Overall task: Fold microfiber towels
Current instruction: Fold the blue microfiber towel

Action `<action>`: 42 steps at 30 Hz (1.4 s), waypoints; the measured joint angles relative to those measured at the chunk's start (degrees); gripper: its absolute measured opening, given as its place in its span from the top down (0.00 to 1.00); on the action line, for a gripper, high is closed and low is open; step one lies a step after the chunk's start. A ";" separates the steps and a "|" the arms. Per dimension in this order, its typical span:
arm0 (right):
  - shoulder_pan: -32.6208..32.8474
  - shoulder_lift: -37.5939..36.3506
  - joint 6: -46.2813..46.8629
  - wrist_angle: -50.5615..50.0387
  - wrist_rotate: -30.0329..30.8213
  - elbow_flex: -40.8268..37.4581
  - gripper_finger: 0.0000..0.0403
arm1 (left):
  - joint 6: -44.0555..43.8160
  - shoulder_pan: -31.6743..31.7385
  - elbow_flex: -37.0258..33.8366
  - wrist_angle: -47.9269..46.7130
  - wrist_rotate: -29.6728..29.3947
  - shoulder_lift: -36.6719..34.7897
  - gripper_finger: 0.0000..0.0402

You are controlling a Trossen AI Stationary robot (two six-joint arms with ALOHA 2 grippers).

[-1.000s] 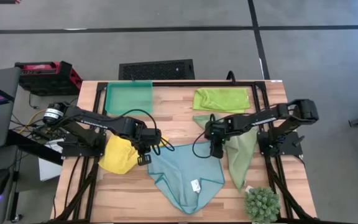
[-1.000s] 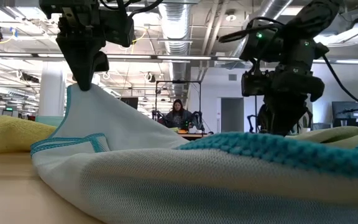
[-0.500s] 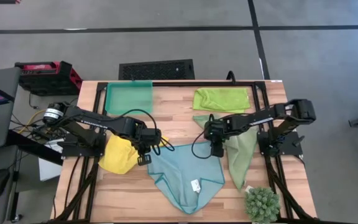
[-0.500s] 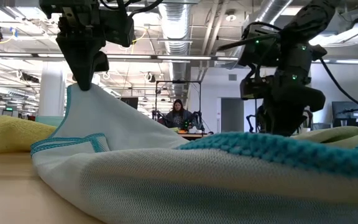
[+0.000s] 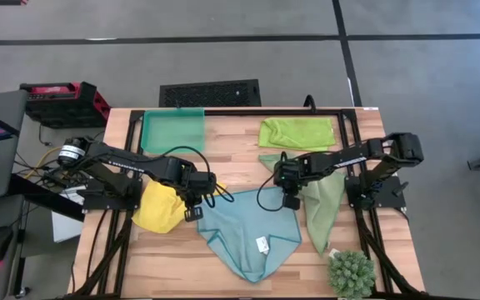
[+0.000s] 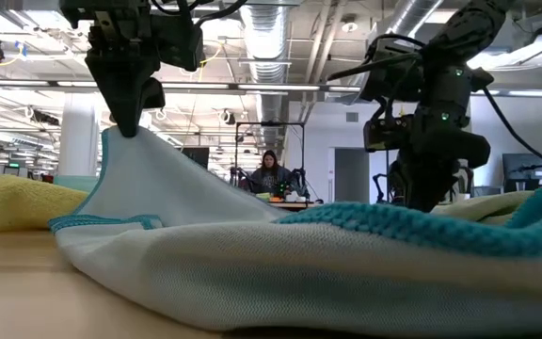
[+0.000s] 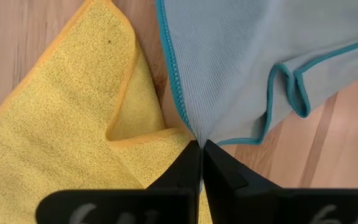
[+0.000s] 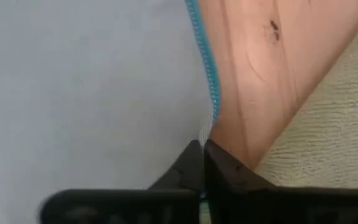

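The light blue towel (image 5: 252,237) with a white tag (image 5: 262,245) lies spread in the table's middle. My left gripper (image 5: 194,212) is shut on its far left corner, raised above the table (image 6: 125,118). My right gripper (image 5: 290,200) is closing at the towel's far right corner, low over the wood. The yellow towel (image 5: 158,208) lies crumpled under and left of my left gripper. To the right of my right gripper lies the sage green towel (image 5: 322,208), and the lime green towel (image 5: 297,133) lies folded at the far right. My left gripper pinches the light blue towel's far left corner (image 7: 191,134) between its two fingers, coming from above and pointing steeply down. The corner is lifted clear, and the cloth slopes down from it to the table (image 6: 186,188). My right gripper is closing to pinch the towel's far right corner at its teal-stitched edge (image 8: 213,118) between its two fingers, from above. The cloth there sits low, close to the wood; one layer or several, I cannot tell.
A teal-green tray (image 5: 172,132) stands at the far left and a small spiky plant (image 5: 351,273) at the near right corner. Black frame rails (image 5: 365,242) run along both table sides. Bare wood shows near the front left (image 5: 161,267).
My right gripper has nearly shut on the light blue towel's far right corner, staying low over the table. The towel's near folds have flattened and shifted a little. My left gripper has kept the other corner raised.
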 joint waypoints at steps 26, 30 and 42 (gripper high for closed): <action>0.08 -9.48 2.40 -25.63 13.13 25.61 0.99 | -17.34 -0.59 0.59 -1.00 -19.50 -15.05 1.00; -0.89 -11.28 2.29 -28.22 18.12 29.52 1.00 | -15.51 -0.59 6.07 -4.56 -24.74 -15.44 1.00; -2.77 -12.57 -3.11 -29.49 31.82 43.50 1.00 | -5.90 0.82 28.65 -13.53 -40.86 -11.37 1.00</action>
